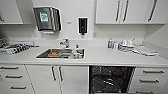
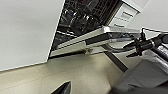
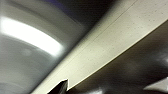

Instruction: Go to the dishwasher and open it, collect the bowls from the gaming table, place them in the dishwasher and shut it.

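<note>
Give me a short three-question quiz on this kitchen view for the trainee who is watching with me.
1. True or false: the dishwasher under the counter stands open.
2. Which hangs on the wall above the sink? A) a clock B) a paper towel dispenser C) a mirror
3. Fill in: in the head view the dishwasher sits to the ____ of the sink.

Key
1. True: its dark inside and wire racks show, and the left wrist view shows the door lowered.
2. B
3. right
</note>
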